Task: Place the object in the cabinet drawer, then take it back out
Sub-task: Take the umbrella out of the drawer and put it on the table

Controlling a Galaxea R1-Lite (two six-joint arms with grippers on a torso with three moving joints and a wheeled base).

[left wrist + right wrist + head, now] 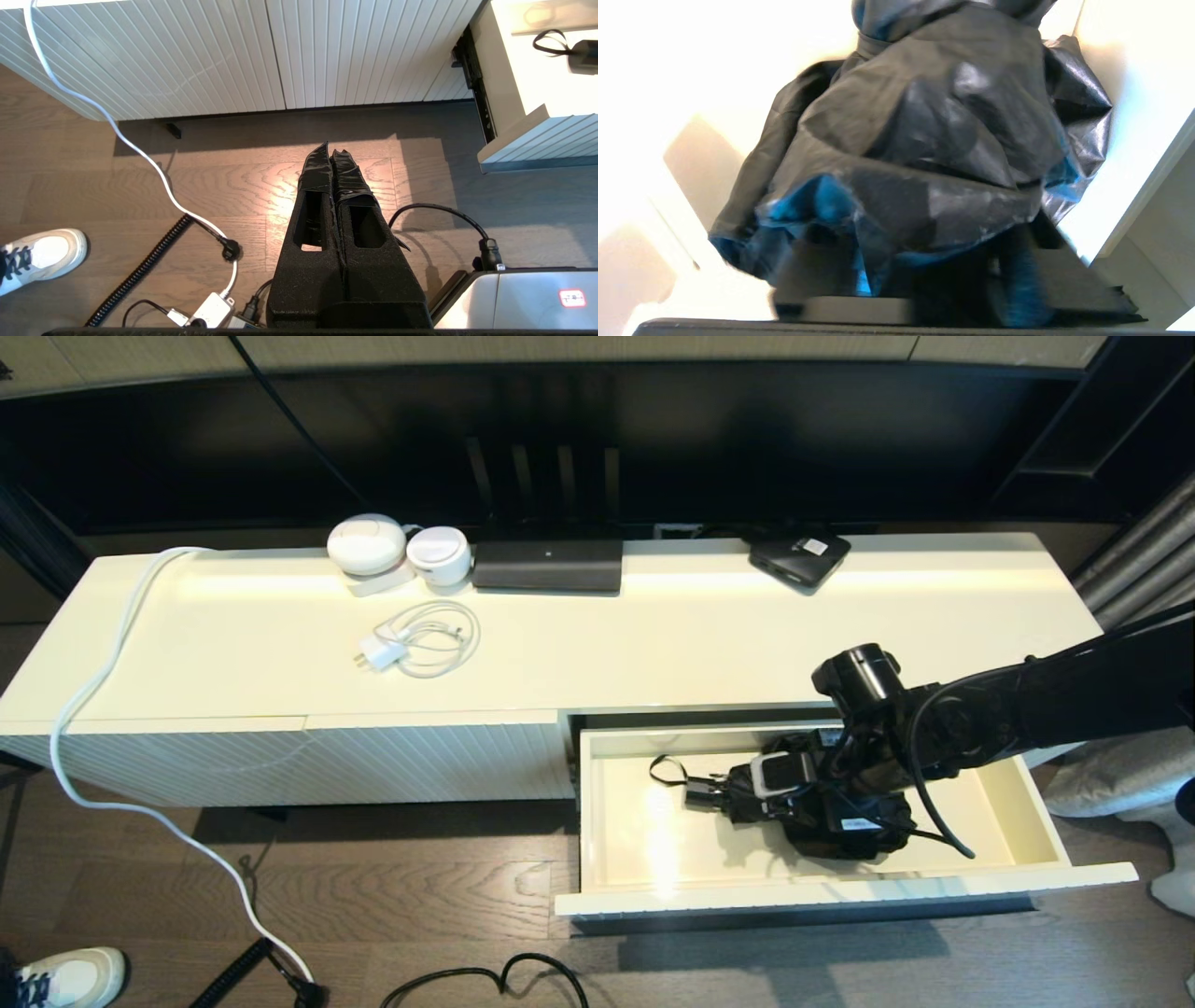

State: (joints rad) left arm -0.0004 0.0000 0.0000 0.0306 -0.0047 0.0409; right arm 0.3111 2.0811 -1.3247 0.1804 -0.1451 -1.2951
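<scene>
The cabinet drawer stands pulled out at the right of the cream cabinet, its fluted front toward me. The black umbrella lies inside, handle and wrist loop toward the drawer's left. My right gripper reaches down into the drawer and sits right on the bunched canopy. In the right wrist view the loose fabric of the umbrella drapes over the gripper and fills the picture. My left gripper hangs shut and empty over the wooden floor, left of the drawer.
On the cabinet top lie a white charger with coiled cable, two white round devices, a black router and a flat black box with a white label. Cables and a shoe are on the floor.
</scene>
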